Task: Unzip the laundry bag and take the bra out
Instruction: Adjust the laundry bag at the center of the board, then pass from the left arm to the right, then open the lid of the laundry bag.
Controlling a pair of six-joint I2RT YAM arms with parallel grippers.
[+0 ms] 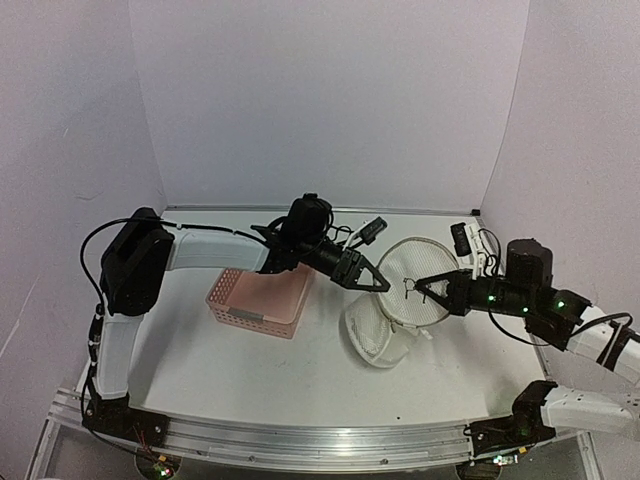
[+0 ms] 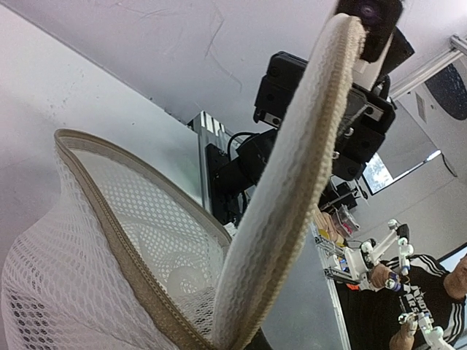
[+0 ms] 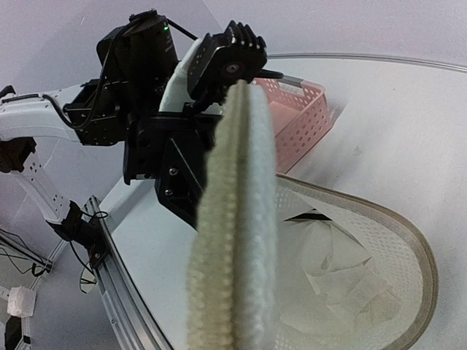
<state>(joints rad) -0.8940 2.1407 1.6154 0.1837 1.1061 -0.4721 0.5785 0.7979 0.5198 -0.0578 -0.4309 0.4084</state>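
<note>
Two arms are counted – a left arm (image 1: pixel 210 250) and a right arm (image 1: pixel 530 295). Each carries one gripper, so two in all: the left gripper (image 1: pixel 378 281) and the right gripper (image 1: pixel 422 285). One laundry bag (image 1: pixel 400 290) of white mesh is seen, with two round hoop rims counted on it. One bundle of white fabric (image 3: pixel 328 270) is made out inside it. One pink basket (image 1: pixel 258 300) is counted, and one table (image 1: pixel 250 370). One person (image 2: pixel 438 292) – only partly in view – is glimpsed from the left wrist.
</note>
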